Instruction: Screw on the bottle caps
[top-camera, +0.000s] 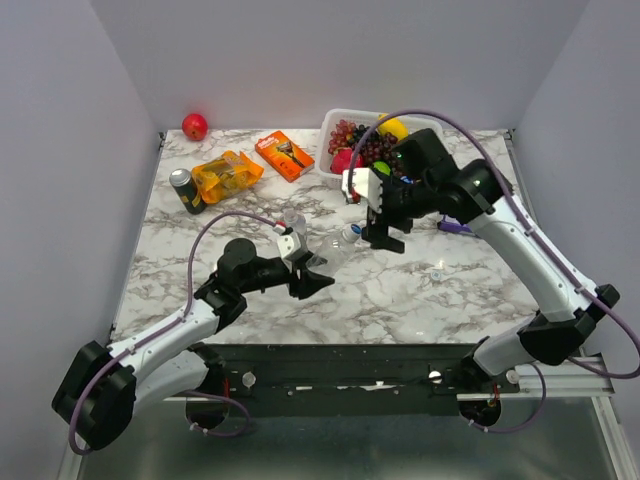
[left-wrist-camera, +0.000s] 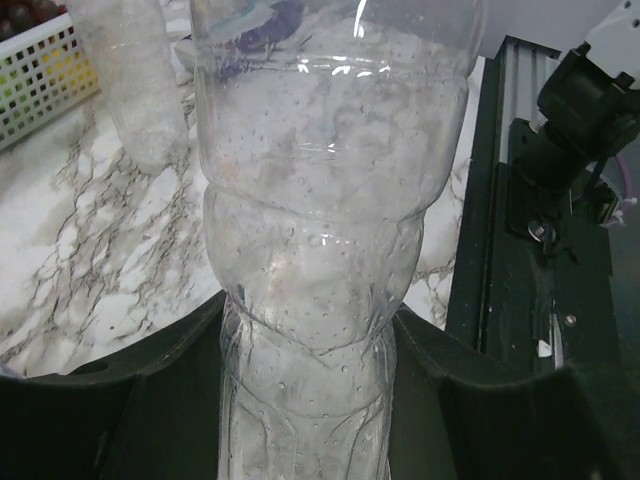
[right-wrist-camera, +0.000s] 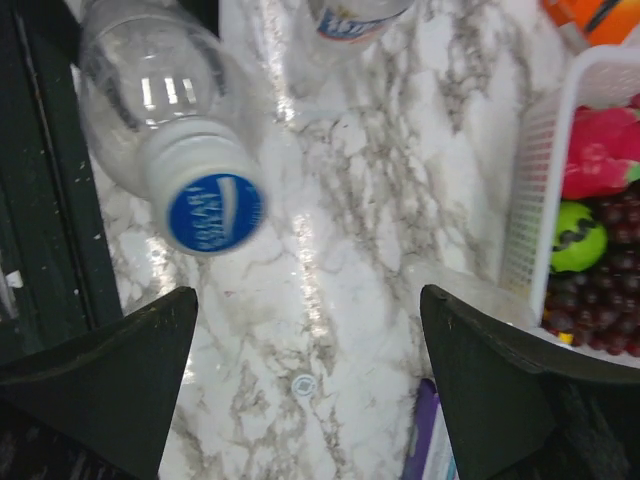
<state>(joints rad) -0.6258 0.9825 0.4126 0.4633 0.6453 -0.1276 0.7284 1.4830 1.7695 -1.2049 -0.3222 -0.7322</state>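
Note:
My left gripper (top-camera: 312, 276) is shut on the lower body of a clear plastic bottle (top-camera: 340, 246), which fills the left wrist view (left-wrist-camera: 320, 250) between the jaws (left-wrist-camera: 310, 400). The bottle tilts up toward my right gripper (top-camera: 386, 238). A blue cap (right-wrist-camera: 215, 212) sits on its neck. My right gripper (right-wrist-camera: 308, 292) is open and empty, just beyond the cap and apart from it. A second bottle (top-camera: 293, 222) with a label band (right-wrist-camera: 350, 20) stands behind it; it also shows in the left wrist view (left-wrist-camera: 130, 80). A small whitish cap (right-wrist-camera: 303, 384) lies loose on the marble (top-camera: 436, 272).
A white basket (top-camera: 335, 118) of grapes and fruit stands at the back; its wall shows in the right wrist view (right-wrist-camera: 535, 180). A red apple (top-camera: 194, 126), dark can (top-camera: 185, 190), orange packet (top-camera: 227, 175) and orange box (top-camera: 284, 155) sit at back left. A purple item (top-camera: 455, 228) lies at right.

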